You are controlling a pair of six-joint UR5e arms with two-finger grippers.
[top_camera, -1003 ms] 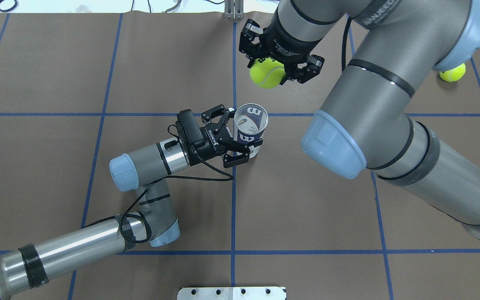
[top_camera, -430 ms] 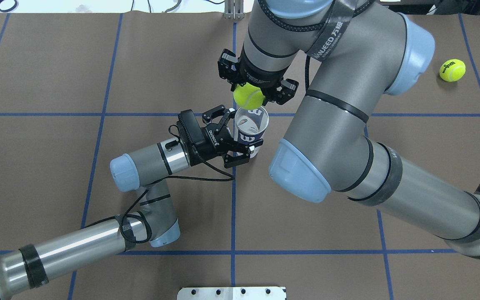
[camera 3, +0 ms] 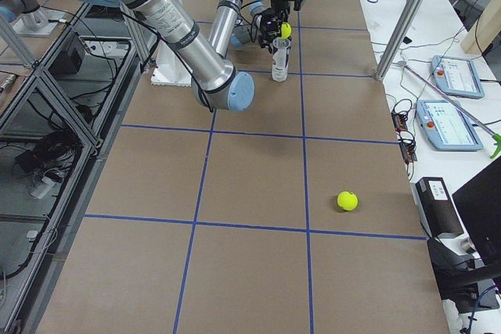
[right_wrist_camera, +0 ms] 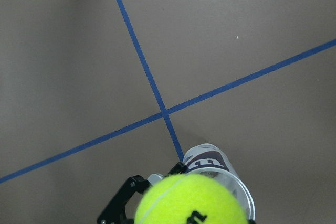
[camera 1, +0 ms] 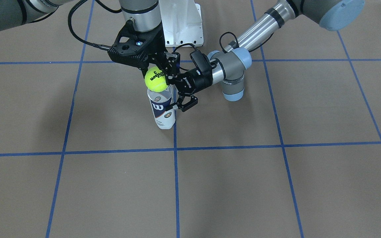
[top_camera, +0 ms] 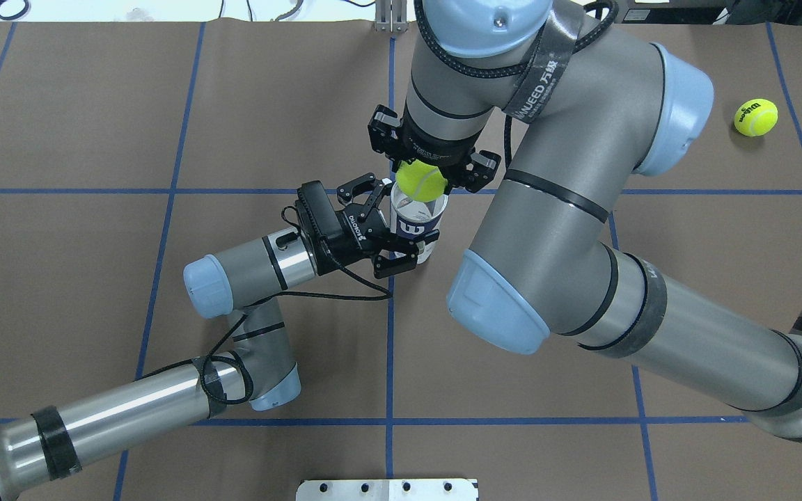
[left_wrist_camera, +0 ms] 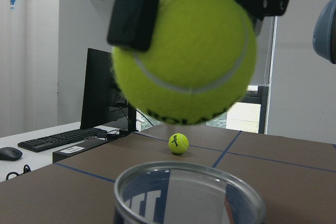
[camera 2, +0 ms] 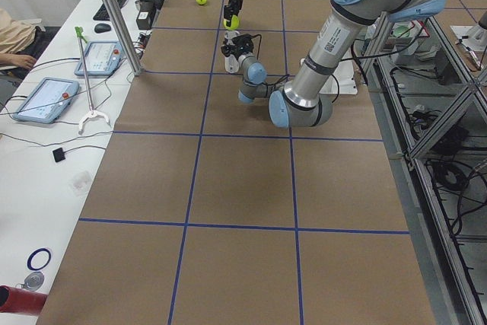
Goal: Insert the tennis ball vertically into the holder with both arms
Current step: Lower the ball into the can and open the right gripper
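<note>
The holder (top_camera: 416, 226) stands upright on the brown table, open mouth up; it also shows in the front view (camera 1: 161, 110). My left gripper (top_camera: 411, 224) is open around the holder from the side, level with its upper half. My right gripper (top_camera: 423, 178) points down and is shut on the tennis ball (top_camera: 422, 181). The ball (camera 1: 156, 79) hangs just above the holder's mouth, apart from the rim. In the left wrist view the ball (left_wrist_camera: 186, 51) hovers over the rim (left_wrist_camera: 189, 187). The right wrist view shows the ball (right_wrist_camera: 191, 200) over the holder (right_wrist_camera: 215, 163).
A second tennis ball (top_camera: 755, 117) lies on the table at the far right; it also shows in the exterior right view (camera 3: 347, 201). A white base bracket (top_camera: 387, 489) sits at the near table edge. Blue tape lines cross the brown surface.
My right arm has swung left and nearer, carrying the ball from beyond and right of the holder to just above its mouth. The left gripper and holder have stayed put.
</note>
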